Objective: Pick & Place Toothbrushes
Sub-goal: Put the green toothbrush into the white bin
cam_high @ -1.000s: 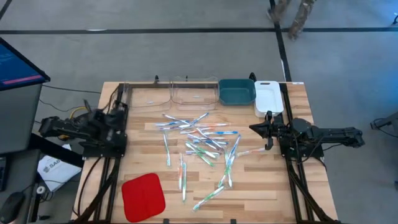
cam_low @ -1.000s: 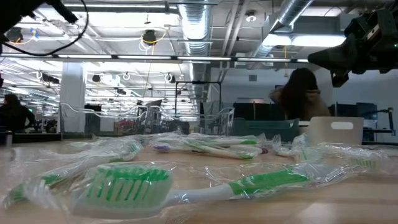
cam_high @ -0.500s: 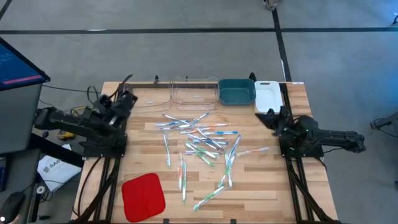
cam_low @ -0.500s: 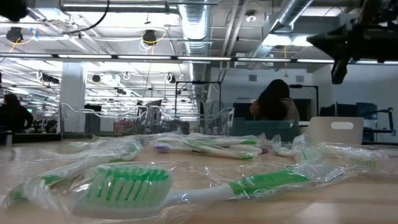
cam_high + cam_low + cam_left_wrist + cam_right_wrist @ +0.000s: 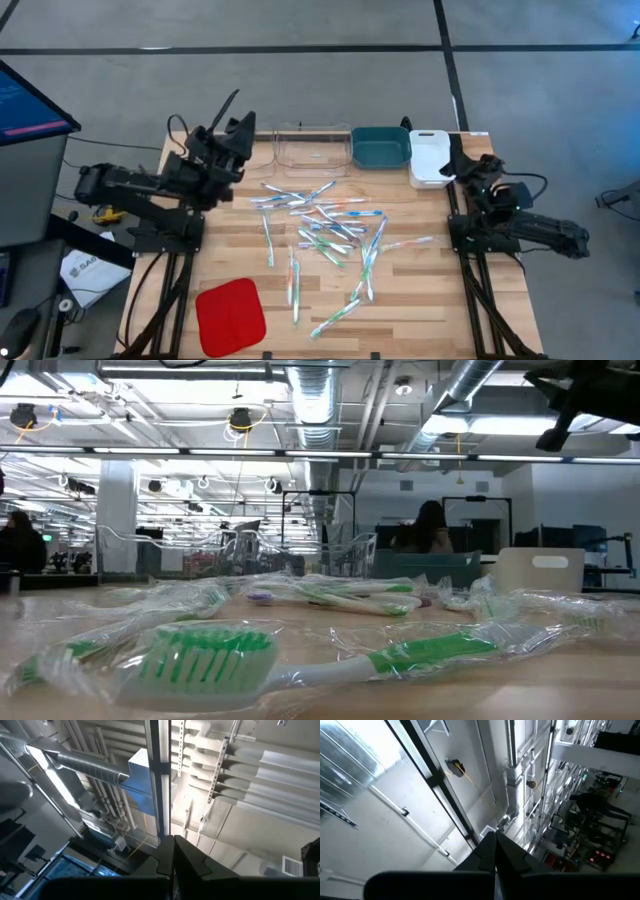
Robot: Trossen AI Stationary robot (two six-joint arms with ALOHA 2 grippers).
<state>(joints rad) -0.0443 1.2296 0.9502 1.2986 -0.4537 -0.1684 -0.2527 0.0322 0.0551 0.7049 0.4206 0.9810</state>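
So the toothbrushes (image 5: 320, 225) are all lying in a loose scattered pile in the middle of the high view, right on the wooden table (image 5: 420, 290), each one in a clear wrapper. None of them is in a bin. In the low view a green-bristled one (image 5: 300, 660) fills the bottom of the frame, with more piled behind it.

Along the top edge of the table there's a row: a clear bin (image 5: 310, 148) at centre, a teal bin (image 5: 380, 147) just right of it, then a white bin (image 5: 430, 160). A flat red pad (image 5: 230, 315) sits at the lower left.

The left gripper (image 5: 232, 105) is at the upper left of the table, raised and tilted up, fingers clenched together with nothing in them; its wrist view shows only ceiling ducts past the closed tips (image 5: 172, 855). The right gripper (image 5: 458, 152) is at the upper right, over the edge of the white bin, also pinched closed on nothing (image 5: 495, 850).

A person (image 5: 425, 528) shows far back in the low view.
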